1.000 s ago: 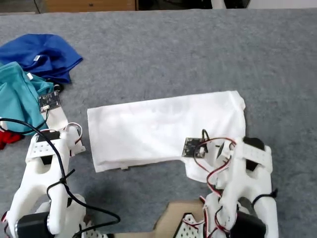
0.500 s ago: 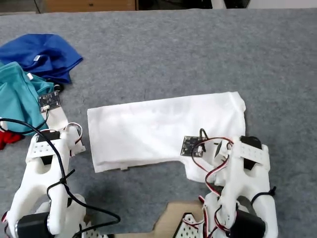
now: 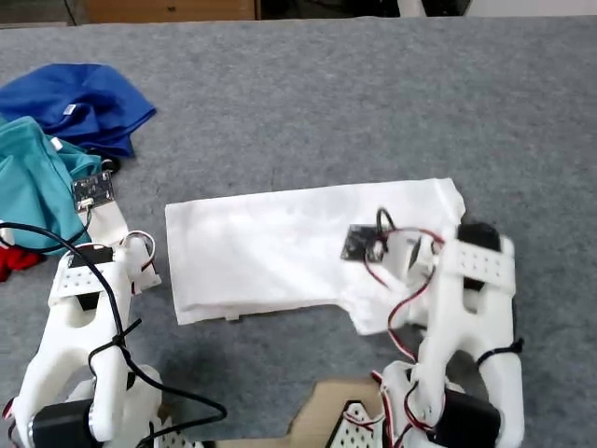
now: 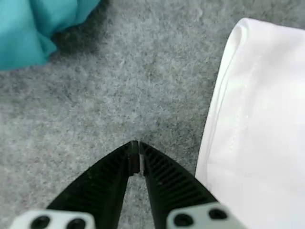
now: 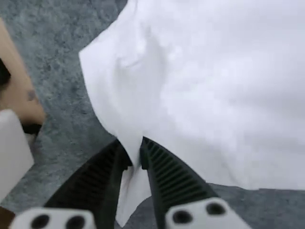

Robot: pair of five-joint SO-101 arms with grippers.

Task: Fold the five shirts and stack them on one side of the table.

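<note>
A white shirt (image 3: 270, 247) lies partly folded in the middle of the grey table (image 3: 373, 103). My right gripper (image 5: 136, 155) is shut on a fold of this white shirt (image 5: 214, 86) at its near right corner, which is raised off the table. The right arm (image 3: 466, 271) stands over that corner. My left gripper (image 4: 135, 160) is shut with nothing in it, low over bare table just beside the white shirt's (image 4: 257, 119) left edge. A crumpled teal shirt (image 3: 33, 182) and a blue shirt (image 3: 79, 103) lie at the far left.
A bit of red cloth (image 3: 14, 259) shows at the left edge under the teal shirt (image 4: 33, 24). A brown cardboard piece (image 3: 322, 411) lies at the near edge between the arms. The table's far and right parts are bare.
My right arm has moved away from the near edge toward the shirt's middle, drawing the near right corner of the white shirt with it. The left arm has kept still.
</note>
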